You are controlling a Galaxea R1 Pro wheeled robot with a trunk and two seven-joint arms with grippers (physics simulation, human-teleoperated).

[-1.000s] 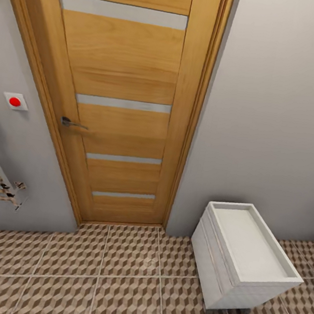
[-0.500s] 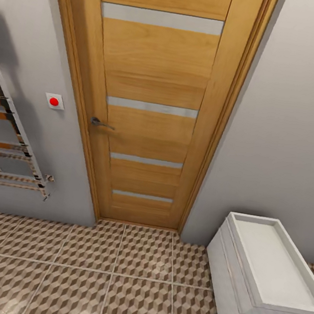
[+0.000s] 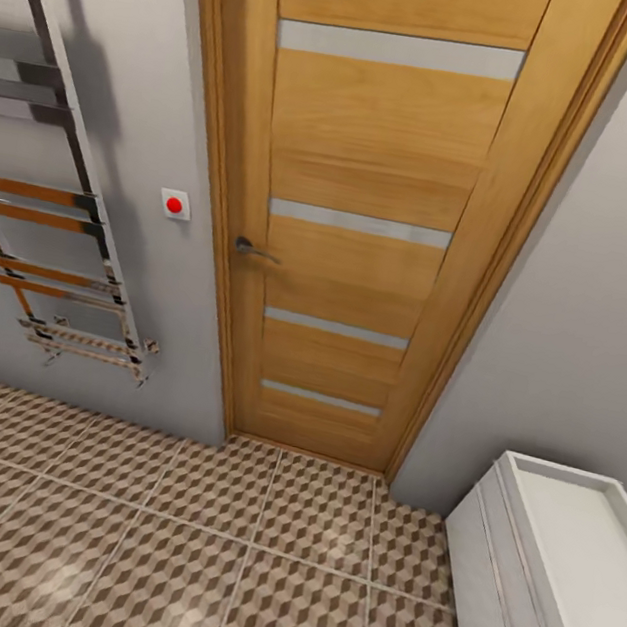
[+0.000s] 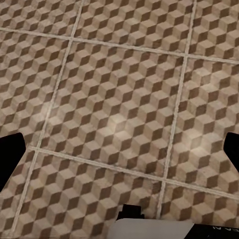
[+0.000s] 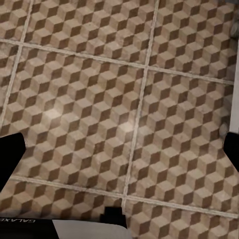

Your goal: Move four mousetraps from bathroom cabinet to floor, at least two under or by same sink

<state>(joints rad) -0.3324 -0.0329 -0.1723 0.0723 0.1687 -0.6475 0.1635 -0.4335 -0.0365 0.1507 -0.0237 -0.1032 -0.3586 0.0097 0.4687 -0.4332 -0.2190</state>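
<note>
The bathroom floor (image 3: 213, 561) of cube-patterned tiles spreads below me. The mousetraps are out of view. In the left wrist view my left gripper (image 4: 119, 152) is open, its dark fingertips (image 4: 10, 157) far apart over bare tiles (image 4: 119, 99). In the right wrist view my right gripper (image 5: 119, 152) is also open, with nothing between its fingertips (image 5: 10, 157) above the floor (image 5: 124, 99). A white box-shaped unit with a shallow tray top (image 3: 554, 585), seemingly a drawer cabinet, stands at the right against the wall.
A shut wooden door (image 3: 369, 221) with a lever handle (image 3: 253, 248) faces me. To its left on the grey wall are a red button (image 3: 175, 204) and a chrome towel rail (image 3: 63, 233). Open tiled floor lies before the door.
The whole picture has shifted right, so the camera has turned left. More of the towel rail shows, and the white unit has slid toward the right edge.
</note>
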